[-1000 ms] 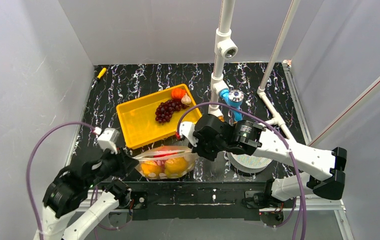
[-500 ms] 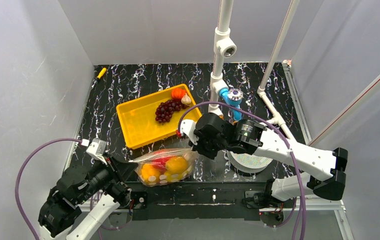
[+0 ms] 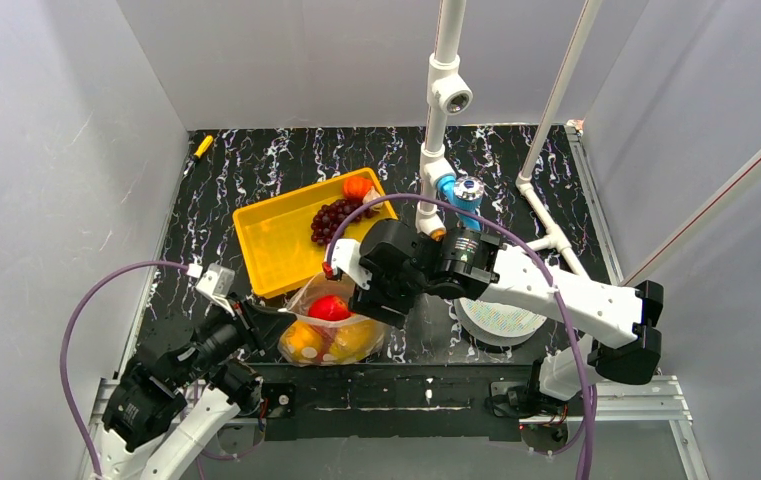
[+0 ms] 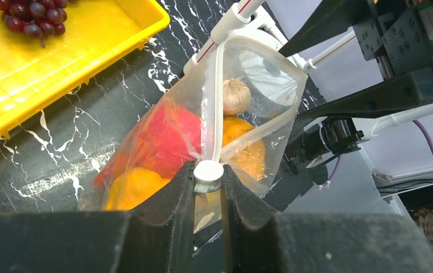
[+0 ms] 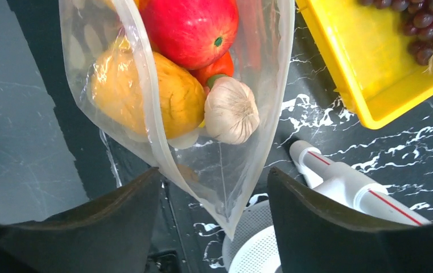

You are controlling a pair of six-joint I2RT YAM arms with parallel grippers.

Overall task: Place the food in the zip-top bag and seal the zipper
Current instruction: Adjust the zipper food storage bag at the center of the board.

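Note:
The zip-top bag [image 3: 331,325] lies at the table's near edge, holding food: a red apple [image 5: 190,25], a yellow fruit [image 5: 145,91] and a garlic bulb [image 5: 232,111]. My left gripper [image 4: 208,183] is shut on the white slider [image 4: 208,174] of the zipper [image 4: 219,96], at the bag's left end [image 3: 274,318]. My right gripper [image 5: 214,219] is open, and the bag's right corner [image 5: 231,216] hangs free between its fingers without touching them. Purple grapes [image 3: 331,220], an orange fruit [image 3: 357,186] and a second garlic bulb [image 3: 373,198] lie in the yellow tray [image 3: 276,250].
A round white perforated disc [image 3: 501,322] sits right of the bag, under the right arm. White pipe stands [image 3: 436,150] and a blue fitting [image 3: 448,190] rise to the right of the tray. A yellow pen [image 3: 202,146] lies at the far left. White walls enclose the table.
My right gripper has opened and released the bag's right corner, and that arm has shifted left over the bag. The left gripper kept its hold and the bag's mouth opened.

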